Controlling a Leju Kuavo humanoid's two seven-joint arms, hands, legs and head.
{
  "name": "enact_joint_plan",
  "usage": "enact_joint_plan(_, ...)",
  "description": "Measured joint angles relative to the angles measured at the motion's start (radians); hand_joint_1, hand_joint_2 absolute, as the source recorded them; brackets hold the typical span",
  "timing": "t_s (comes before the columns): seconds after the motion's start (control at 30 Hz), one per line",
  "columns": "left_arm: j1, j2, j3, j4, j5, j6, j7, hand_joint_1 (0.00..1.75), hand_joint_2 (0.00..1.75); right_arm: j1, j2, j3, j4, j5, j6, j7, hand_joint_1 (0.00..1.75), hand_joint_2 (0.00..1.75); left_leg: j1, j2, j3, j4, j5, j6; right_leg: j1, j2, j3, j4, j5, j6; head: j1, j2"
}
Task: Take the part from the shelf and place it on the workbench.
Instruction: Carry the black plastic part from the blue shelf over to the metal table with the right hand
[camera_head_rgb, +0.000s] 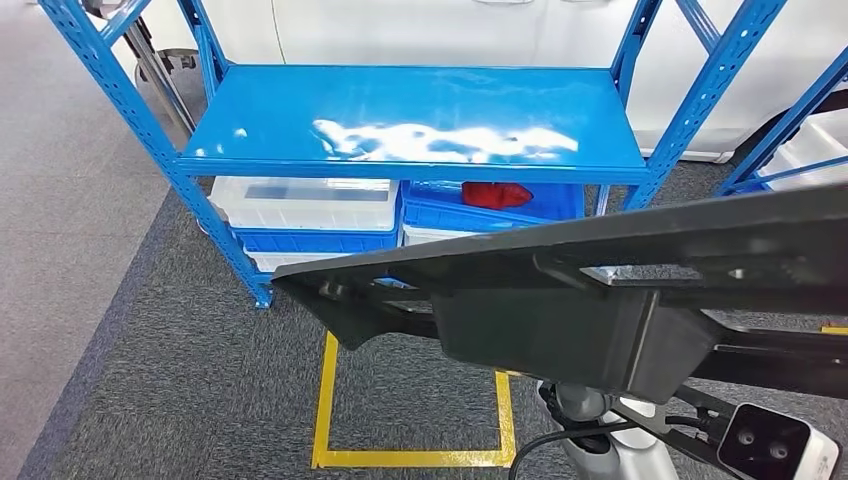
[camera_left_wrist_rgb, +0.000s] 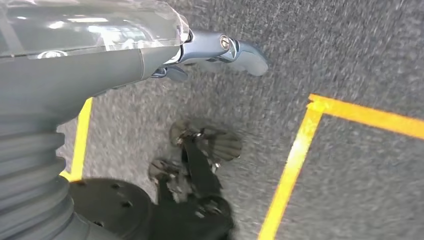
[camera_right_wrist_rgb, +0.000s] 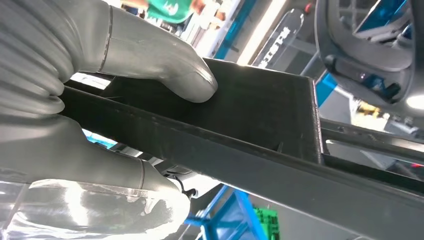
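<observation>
The part (camera_head_rgb: 600, 290) is a long black metal bracket with a boxy middle section. It is held up in the air in front of the blue shelf (camera_head_rgb: 400, 115) and stretches across the right half of the head view. My right hand (camera_right_wrist_rgb: 50, 60) grips the part (camera_right_wrist_rgb: 260, 135), with the thumb (camera_right_wrist_rgb: 160, 65) pressed on one face and the fingers wrapped around the opposite edge. In the head view the part hides that hand; the right forearm (camera_head_rgb: 610, 440) rises beneath it. My left hand (camera_left_wrist_rgb: 220, 50) hangs over the carpet with its fingers extended, holding nothing.
The shelf's top board is bare and glossy. Beneath it sit a white bin (camera_head_rgb: 305, 200) and a blue bin holding a red object (camera_head_rgb: 495, 195). A yellow tape square (camera_head_rgb: 325, 420) marks the grey carpet. A second blue rack (camera_head_rgb: 800, 140) stands at the right.
</observation>
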Motion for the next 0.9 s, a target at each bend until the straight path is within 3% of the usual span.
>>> enact_joint_plan(0.07, 0.002, 0.0, 0.002, 0.0, 0.0, 0.0, 0.0, 0.0, 1.75, 0.001, 0.004, 0.002, 0.0, 0.004, 0.002, 0.0, 1.75, 1.75, 0.0, 0.0, -0.024, 0.09, -0.03, -0.002, 0.002, 0.0, -0.009, 0.006, 0.003, -0.002, 0.0, 0.0)
enact_joint_plan(0.1, 0.002, 0.0, 0.004, 0.0, 0.001, 0.0, 0.0, 0.0, 1.75, 0.002, 0.006, 0.002, 0.0, 0.008, 0.002, 0.0, 1.75, 1.75, 0.0, 0.0, -0.011, 0.084, -0.018, -0.002, 0.003, 0.0, -0.012, 0.011, 0.003, -0.001, 0.0, 0.0)
enact_joint_plan(0.17, 0.002, 0.0, 0.008, 0.0, 0.001, 0.0, 0.0, 0.0, 1.75, 0.004, 0.008, 0.002, 0.0, 0.014, 0.001, 0.0, 1.75, 1.75, 0.0, 0.0, 0.058, -0.024, 0.033, 0.004, 0.003, 0.001, -0.017, 0.021, -0.001, 0.002, 0.0, 0.0)
enact_joint_plan(0.23, 0.001, 0.0, 0.013, 0.0, 0.0, 0.0, 0.0, 0.0, 1.75, 0.006, 0.011, 0.002, -0.004, 0.021, 0.001, 0.0, 1.75, 1.75, 0.0, -0.012, 0.124, -0.129, 0.057, 0.013, 0.003, 0.006, -0.025, 0.03, -0.005, 0.012, 0.0, 0.0)
enact_joint_plan(0.3, 0.003, 0.0, 0.017, 0.0, 0.0, 0.0, 0.0, 0.0, 1.75, 0.009, 0.014, 0.002, -0.008, 0.025, 0.003, 0.0, 1.75, 1.75, -0.003, -0.021, 0.142, -0.16, 0.05, 0.021, 0.003, 0.013, -0.033, 0.034, -0.003, 0.022, 0.0, 0.0)
enact_joint_plan(0.4, 0.004, -0.003, 0.02, 0.0, 0.0, 0.006, 0.0, 0.0, 1.75, 0.012, 0.019, 0.003, -0.016, 0.032, 0.016, 0.0, 1.75, 1.75, 0.001, -0.006, 0.14, -0.174, 0.049, 0.035, 0.005, 0.019, -0.046, 0.059, -0.02, 0.038, 0.0, 0.0)
enact_joint_plan(0.47, 0.003, -0.004, 0.022, 0.0, 0.002, 0.01, 0.0, 0.0, 1.75, 0.014, 0.022, 0.003, -0.02, 0.036, 0.025, 0.0, 1.75, 1.75, 0.003, 0.006, 0.139, -0.178, 0.051, 0.043, 0.001, 0.019, -0.091, 0.154, -0.073, 0.047, 0.0, 0.0)
enact_joint_plan(0.53, 0.004, -0.004, 0.026, 0.0, 0.006, 0.013, 0.0, 0.0, 1.75, 0.018, 0.022, 0.004, -0.021, 0.035, 0.032, 0.0, 1.75, 1.75, 0.002, 0.018, 0.137, -0.177, 0.052, 0.046, -0.002, 0.018, -0.162, 0.294, -0.13, 0.053, 0.0, 0.0)
enact_joint_plan(0.57, 0.005, -0.004, 0.028, 0.0, 0.008, 0.014, 0.0, 0.0, 1.75, 0.021, 0.022, 0.004, -0.021, 0.034, 0.035, 0.0, 1.75, 1.75, 0.001, 0.025, 0.136, -0.176, 0.052, 0.047, -0.003, 0.018, -0.184, 0.336, -0.137, 0.055, 0.0, 0.0)
enact_joint_plan(0.6, 0.005, -0.005, 0.029, 0.0, 0.01, 0.015, 0.0, 0.0, 1.75, 0.022, 0.022, 0.004, -0.021, 0.032, 0.037, 0.0, 1.75, 1.75, 0.001, 0.032, 0.136, -0.176, 0.052, 0.047, -0.004, 0.017, -0.188, 0.34, -0.124, 0.055, 0.0, 0.0)
enact_joint_plan(0.63, 0.005, -0.006, 0.031, 0.0, 0.01, 0.016, 0.0, 0.0, 1.75, 0.024, 0.022, 0.004, -0.02, 0.03, 0.039, 0.0, 1.75, 1.75, 0.001, 0.039, 0.137, -0.175, 0.052, 0.047, -0.004, 0.013, -0.17, 0.3, -0.093, 0.054, 0.0, 0.0)
enact_joint_plan(0.7, 0.005, -0.008, 0.036, 0.0, 0.01, 0.018, 0.001, 0.0, 1.75, 0.023, 0.022, 0.003, -0.019, 0.027, 0.039, 0.0, 1.75, 1.75, -0.002, 0.051, 0.14, -0.174, 0.052, 0.044, -0.001, -0.018, -0.098, 0.152, -0.021, 0.046, 0.0, 0.0)
enact_joint_plan(0.77, 0.005, -0.009, 0.04, 0.0, 0.01, 0.02, 0.001, 0.0, 1.75, 0.021, 0.023, 0.002, -0.017, 0.026, 0.039, 0.0, 1.75, 1.75, -0.006, 0.063, 0.14, -0.172, 0.052, 0.036, 0.007, -0.047, -0.057, 0.057, 0.011, 0.035, 0.0, 0.0)
enact_joint_plan(0.8, 0.006, -0.009, 0.042, 0.0, 0.01, 0.02, 0.001, 0.0, 1.75, 0.021, 0.023, 0.001, -0.017, 0.026, 0.039, 0.0, 1.75, 1.75, -0.008, 0.071, 0.14, -0.172, 0.053, 0.031, 0.011, -0.05, -0.056, 0.045, 0.012, 0.03, 0.0, 0.0)
enact_joint_plan(0.87, 0.005, -0.01, 0.044, 0.0, 0.01, 0.021, 0.002, 0.0, 1.75, 0.022, 0.023, 0.0, -0.015, 0.025, 0.039, 0.0, 1.75, 1.75, -0.008, 0.082, 0.14, -0.172, 0.052, 0.02, 0.01, -0.031, -0.062, 0.041, 0.021, 0.017, 0.0, 0.0)
enact_joint_plan(0.9, 0.005, -0.01, 0.044, 0.0, 0.01, 0.021, 0.002, 0.0, 1.75, 0.022, 0.024, -0.001, -0.014, 0.025, 0.039, 0.0, 1.75, 1.75, -0.006, 0.072, 0.138, -0.164, 0.043, 0.015, 0.007, -0.022, -0.063, 0.037, 0.026, 0.011, 0.0, 0.0)
